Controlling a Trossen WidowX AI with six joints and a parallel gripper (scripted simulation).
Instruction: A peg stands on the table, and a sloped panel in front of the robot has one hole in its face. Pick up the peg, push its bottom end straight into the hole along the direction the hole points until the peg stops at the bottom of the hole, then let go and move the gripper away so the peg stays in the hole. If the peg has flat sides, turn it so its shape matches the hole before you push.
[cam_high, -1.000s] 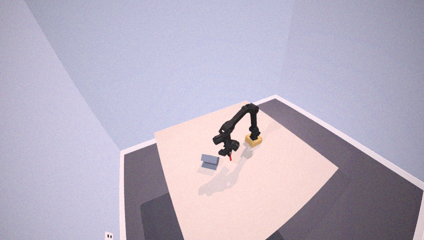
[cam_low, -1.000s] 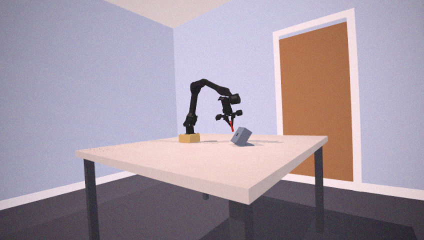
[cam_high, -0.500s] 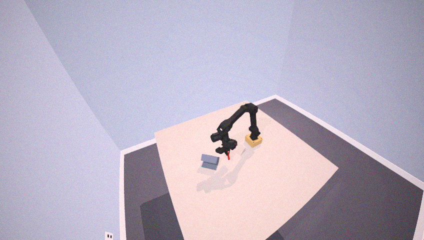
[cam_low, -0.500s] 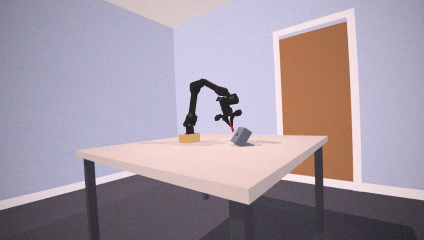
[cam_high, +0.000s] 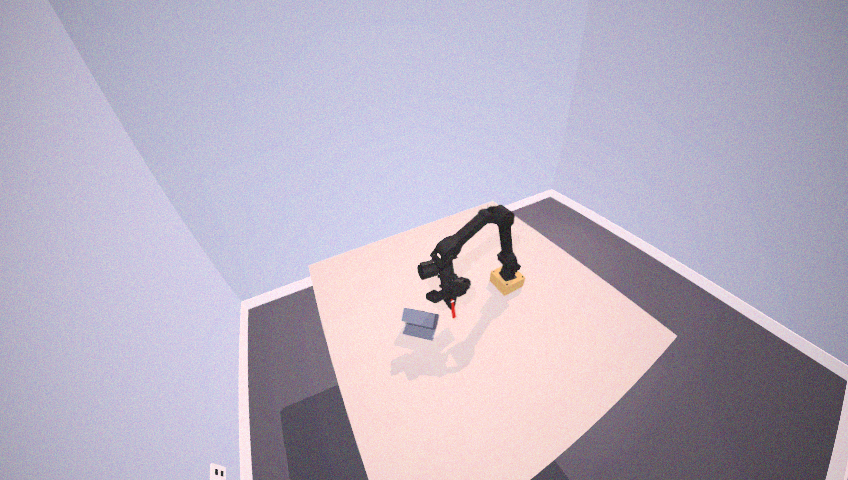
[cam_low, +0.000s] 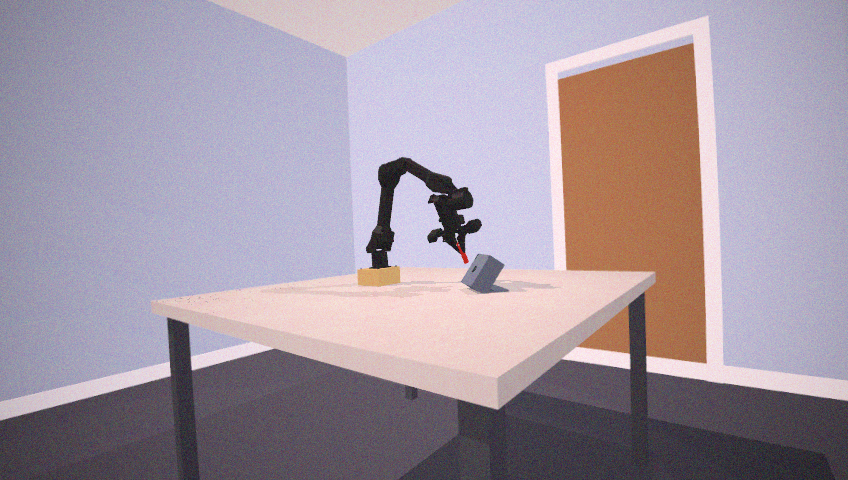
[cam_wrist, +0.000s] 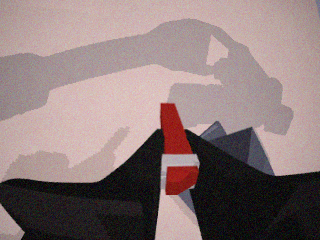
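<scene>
Fingers clamped on the red peg (cam_wrist: 176, 140), and I've got my gripper (cam_low: 457, 243) tilted downward, peg slanting toward the grey sloped panel (cam_low: 482, 272) just below and beside it, not touching. Arm (cam_low: 392, 178) arches high over from its tan base (cam_low: 378, 275) on the table (cam_low: 416, 333).

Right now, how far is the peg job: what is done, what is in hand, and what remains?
Done: the gripper is shut on the red peg, lifted off the table. In hand: it hangs tilted just above the grey sloped panel, near the hole. Left: pushing it in, releasing, backing away.
</scene>
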